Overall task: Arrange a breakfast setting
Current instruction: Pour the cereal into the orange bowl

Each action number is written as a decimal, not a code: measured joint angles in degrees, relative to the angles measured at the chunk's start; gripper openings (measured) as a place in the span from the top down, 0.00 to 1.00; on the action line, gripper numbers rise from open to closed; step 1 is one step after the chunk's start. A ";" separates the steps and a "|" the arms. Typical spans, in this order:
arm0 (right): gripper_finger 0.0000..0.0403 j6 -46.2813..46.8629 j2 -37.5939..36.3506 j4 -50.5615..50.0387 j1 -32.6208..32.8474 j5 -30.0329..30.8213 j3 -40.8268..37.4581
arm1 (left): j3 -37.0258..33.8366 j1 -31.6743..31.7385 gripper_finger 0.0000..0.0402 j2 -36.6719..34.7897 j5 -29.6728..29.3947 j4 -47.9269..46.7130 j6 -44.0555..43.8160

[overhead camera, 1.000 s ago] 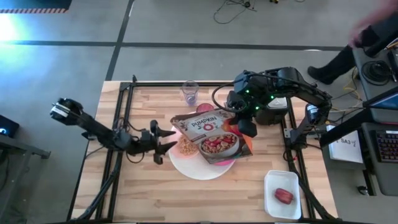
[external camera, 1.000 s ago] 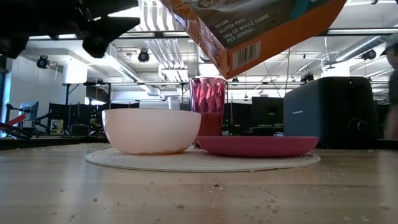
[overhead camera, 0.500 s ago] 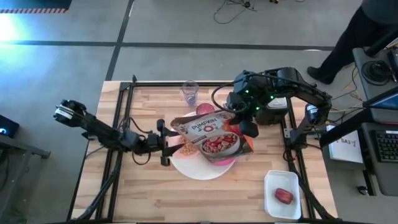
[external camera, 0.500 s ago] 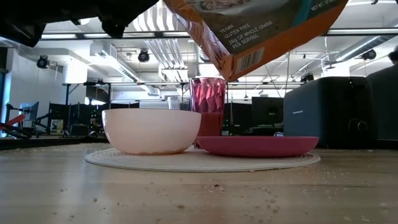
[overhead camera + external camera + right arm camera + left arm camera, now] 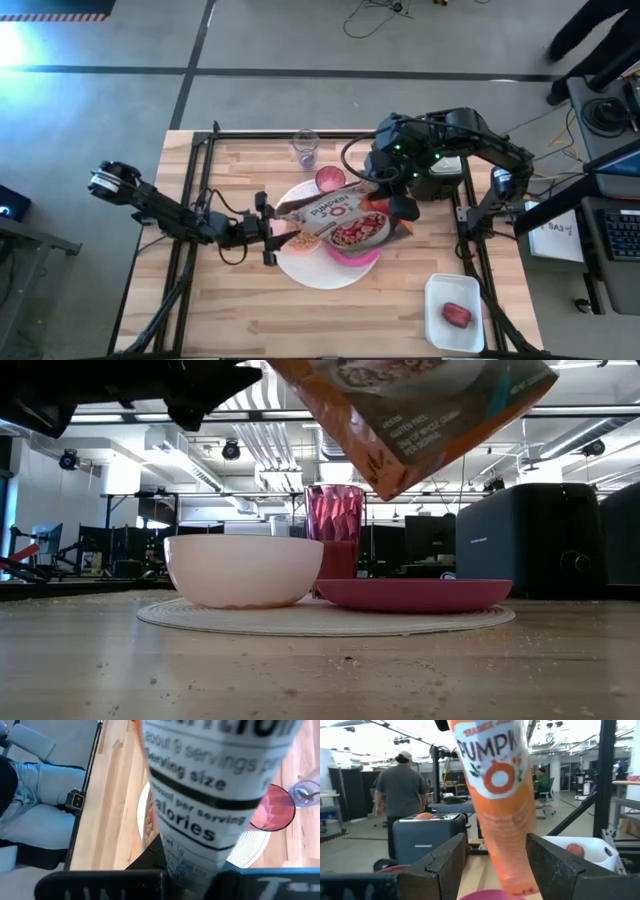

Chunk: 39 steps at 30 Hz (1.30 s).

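High view, cereal box (image 5: 335, 215) over pale pink bowl (image 5: 243, 570), between open left jaws.

Robotics lab or open-plan engineering workspace, not a home. A butcher-block table (image 5: 250, 300) is sitting on a bare grey concrete floor (image 5: 100, 110), with black metal framing (image 5: 190, 200) running along its edges. Loose cables (image 5: 375, 15) are trailing across the floor. Beyond the fingers of the left gripper (image 5: 495, 865), a person in a grey shirt (image 5: 400, 795) is standing among desks, and another person (image 5: 541, 780) is sitting at a workstation. Exposed ducts and strip lights (image 5: 250, 435) are hanging from the ceiling. A keyboard (image 5: 620, 230) is lying on a side desk.
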 joint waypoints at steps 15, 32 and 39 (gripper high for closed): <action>0.98 -1.90 0.09 -0.16 0.00 0.20 0.00 | 4.12 0.40 0.52 0.02 7.30 -0.38 3.52; 0.98 -4.93 -0.18 0.14 0.00 -1.74 -0.04 | 3.60 1.17 0.52 3.79 0.46 -1.07 -0.35; 0.98 -5.12 -0.16 0.16 -0.02 -1.59 -0.04 | 5.92 1.28 0.52 4.23 11.12 0.13 -0.81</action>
